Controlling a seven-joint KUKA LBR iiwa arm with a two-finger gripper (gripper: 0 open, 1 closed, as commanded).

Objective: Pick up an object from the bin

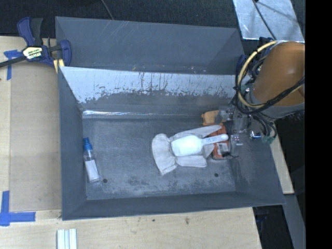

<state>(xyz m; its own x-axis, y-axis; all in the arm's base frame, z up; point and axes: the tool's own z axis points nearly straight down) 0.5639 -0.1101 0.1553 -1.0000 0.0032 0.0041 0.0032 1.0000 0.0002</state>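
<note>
My gripper (234,133) is low at the right end of the bin, close to the right wall. Just to its left lies a white plastic scoop (188,145), its handle pointing toward the gripper. The scoop rests on a crumpled white cloth (165,158). A small orange and red thing (221,150) lies right under the gripper's lower edge, partly hidden by it. Behind the gripper, by the back wall, sits a tan lump (209,117).
A small clear bottle with a blue cap (91,160) lies alone at the bin's left end. The arm with its orange cover and cables hangs over the right rim. Bare floor stretches between the bottle and the cloth.
</note>
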